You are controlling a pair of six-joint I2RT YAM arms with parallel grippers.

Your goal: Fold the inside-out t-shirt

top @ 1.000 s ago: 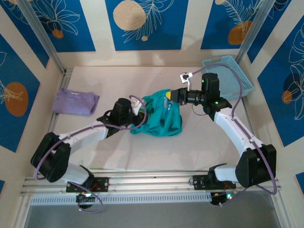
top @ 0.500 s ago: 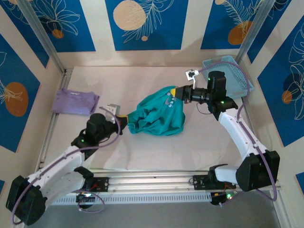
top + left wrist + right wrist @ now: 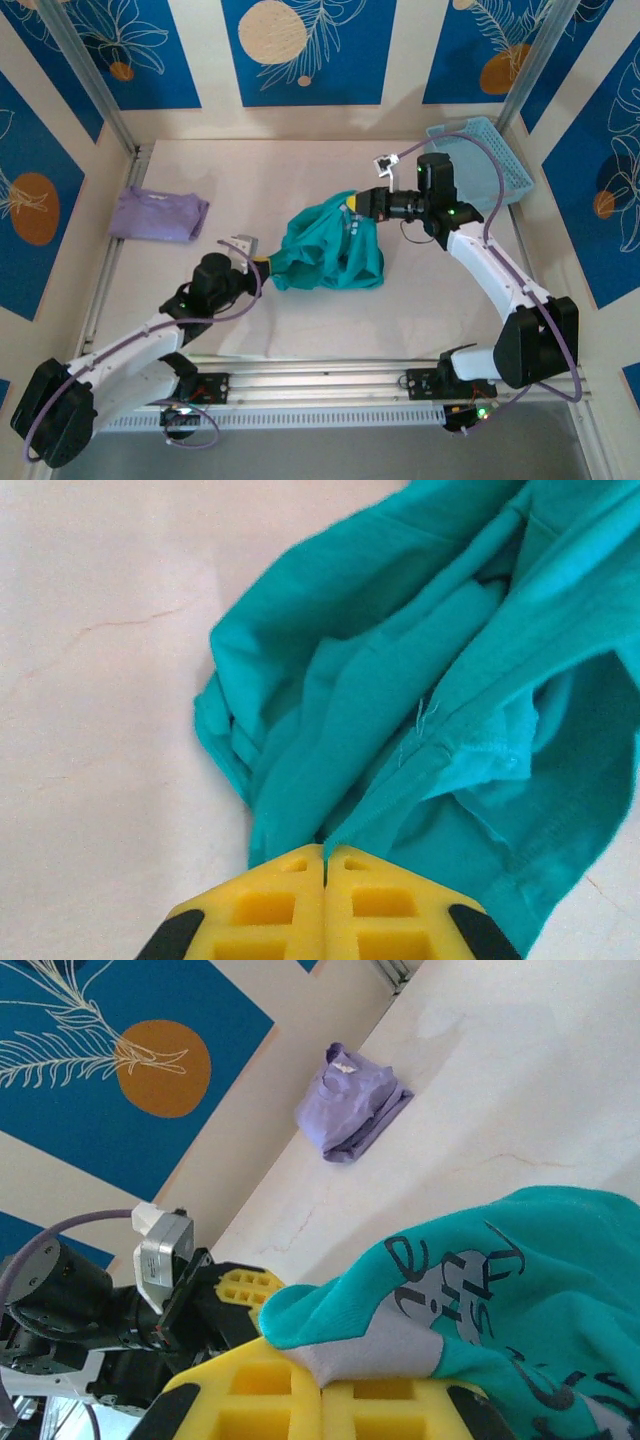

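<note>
Two arms are stretching a bunched teal t-shirt (image 3: 330, 250) between them at mid-table (image 3: 300, 170).

The left gripper (image 3: 325, 852) is pinching a thin fold of cloth, jaws closed on it, and the right gripper (image 3: 322, 1388) is clamping another edge. Pulling further apart risks the thin pinch slipping and the shirt collapsing. The right wrist view is revealing grey lettering, possibly a print, which the overhead view is blurring.

The teal-green t-shirt (image 3: 330, 255) sits bunched in the middle of the top view, a crumpled heap with deep folds. It is drawn to a narrow point at its lower left and another at its upper right. Stitched seams and hems face outward, and one fold carries grey lettering.
</note>
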